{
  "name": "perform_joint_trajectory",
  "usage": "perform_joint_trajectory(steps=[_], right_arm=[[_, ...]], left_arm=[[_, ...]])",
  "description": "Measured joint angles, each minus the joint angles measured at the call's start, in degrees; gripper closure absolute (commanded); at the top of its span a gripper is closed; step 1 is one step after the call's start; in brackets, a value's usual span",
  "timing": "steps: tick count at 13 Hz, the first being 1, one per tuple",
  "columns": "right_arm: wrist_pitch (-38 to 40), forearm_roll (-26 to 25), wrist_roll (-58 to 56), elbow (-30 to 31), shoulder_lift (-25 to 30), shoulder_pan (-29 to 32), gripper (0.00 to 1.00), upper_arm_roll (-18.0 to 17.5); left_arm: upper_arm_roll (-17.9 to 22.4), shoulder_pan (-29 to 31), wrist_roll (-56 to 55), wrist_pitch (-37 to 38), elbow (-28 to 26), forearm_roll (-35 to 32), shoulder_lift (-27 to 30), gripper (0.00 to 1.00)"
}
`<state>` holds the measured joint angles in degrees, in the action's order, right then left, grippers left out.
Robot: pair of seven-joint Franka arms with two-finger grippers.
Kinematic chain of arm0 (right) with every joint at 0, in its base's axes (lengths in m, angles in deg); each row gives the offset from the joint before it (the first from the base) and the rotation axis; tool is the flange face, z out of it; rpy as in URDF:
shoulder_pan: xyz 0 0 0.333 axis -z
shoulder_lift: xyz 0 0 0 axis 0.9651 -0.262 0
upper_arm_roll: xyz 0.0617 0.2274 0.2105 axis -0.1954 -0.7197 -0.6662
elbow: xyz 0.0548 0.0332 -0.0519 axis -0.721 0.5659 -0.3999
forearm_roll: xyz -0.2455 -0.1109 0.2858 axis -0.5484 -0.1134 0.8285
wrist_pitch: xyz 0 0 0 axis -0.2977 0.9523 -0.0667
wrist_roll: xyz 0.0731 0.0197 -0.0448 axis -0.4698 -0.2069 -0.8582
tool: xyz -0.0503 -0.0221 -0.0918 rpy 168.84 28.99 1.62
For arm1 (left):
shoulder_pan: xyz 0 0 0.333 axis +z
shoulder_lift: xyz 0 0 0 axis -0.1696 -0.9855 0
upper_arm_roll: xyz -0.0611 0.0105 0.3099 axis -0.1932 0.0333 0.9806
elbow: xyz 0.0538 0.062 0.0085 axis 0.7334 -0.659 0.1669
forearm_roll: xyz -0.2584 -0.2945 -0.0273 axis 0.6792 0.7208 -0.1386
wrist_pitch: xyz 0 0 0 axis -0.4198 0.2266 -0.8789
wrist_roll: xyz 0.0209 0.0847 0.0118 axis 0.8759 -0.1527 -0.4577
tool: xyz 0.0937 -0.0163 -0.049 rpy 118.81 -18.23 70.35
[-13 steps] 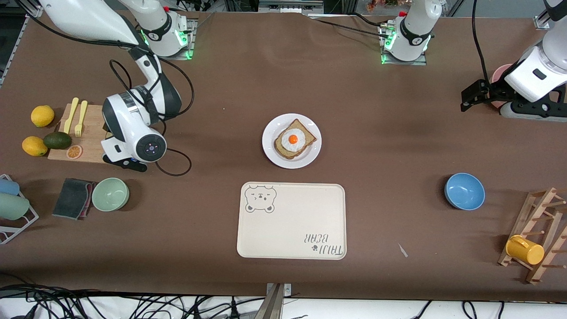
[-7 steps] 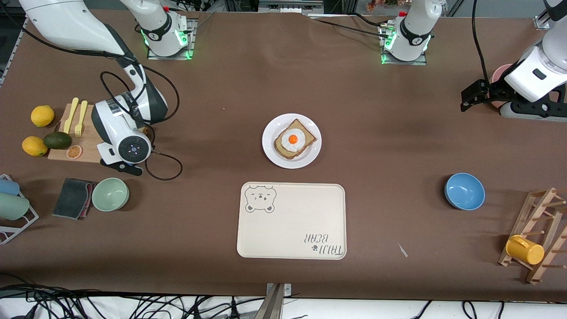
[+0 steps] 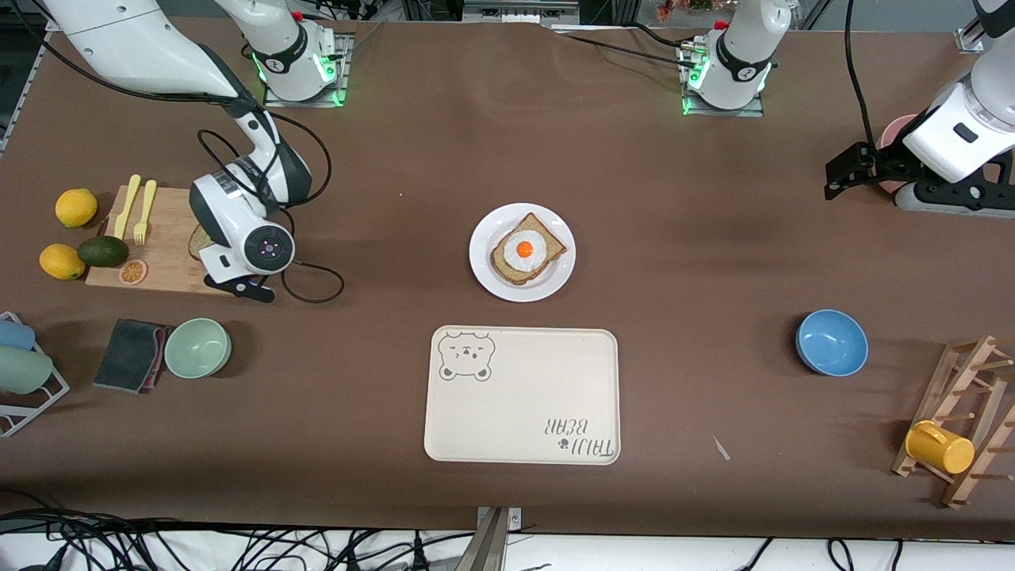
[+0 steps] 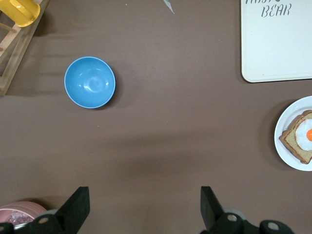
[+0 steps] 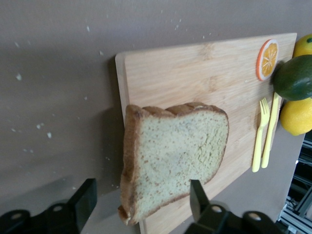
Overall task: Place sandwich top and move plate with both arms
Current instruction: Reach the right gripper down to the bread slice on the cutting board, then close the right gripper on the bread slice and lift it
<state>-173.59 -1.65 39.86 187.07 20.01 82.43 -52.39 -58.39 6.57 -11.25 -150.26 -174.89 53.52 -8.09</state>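
Observation:
The sandwich top (image 5: 175,156), a tan speckled slice with brown crust, lies on the wooden cutting board (image 5: 204,73) at the right arm's end of the table. In the front view only its edge (image 3: 197,240) shows beside the right wrist (image 3: 246,242). My right gripper (image 5: 141,202) is open just above the slice, one finger past each side, not touching it. The white plate (image 3: 484,266) at mid-table holds a bread slice with a fried egg (image 3: 525,249). My left gripper (image 3: 844,170) waits open and empty near the left arm's end; it also shows in the left wrist view (image 4: 145,207).
A yellow knife and fork, an orange slice (image 3: 133,272), an avocado (image 3: 103,251) and lemons (image 3: 76,208) are on or by the board. A green bowl (image 3: 197,347), grey cloth (image 3: 131,354), cream bear tray (image 3: 522,394), blue bowl (image 3: 832,342) and rack with a yellow mug (image 3: 940,446) lie nearer the camera.
My right hand shifted over the cutting board, first toward the lemons, then back toward mid-table, and the slice's edge now shows beside it. The left arm has not moved.

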Motion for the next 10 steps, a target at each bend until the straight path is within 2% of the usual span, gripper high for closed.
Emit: perform_joint_trajectory(steps=[2,5,10], right_arm=[[-0.08,-0.15,0.02,0.21,0.00,0.00,0.53,0.00],[-0.05,-2.42,0.02,0.79,-0.20,0.01,0.54,0.00],[-0.10,-2.94,0.02,1.31,-0.64,0.01,0.54,-0.16]], left_arm=[[0.00,0.00,0.00,0.00,0.00,0.00,0.00,0.00],[0.00,0.00,0.00,0.00,0.00,0.00,0.00,0.00],[0.00,0.00,0.00,0.00,0.00,0.00,0.00,0.00]])
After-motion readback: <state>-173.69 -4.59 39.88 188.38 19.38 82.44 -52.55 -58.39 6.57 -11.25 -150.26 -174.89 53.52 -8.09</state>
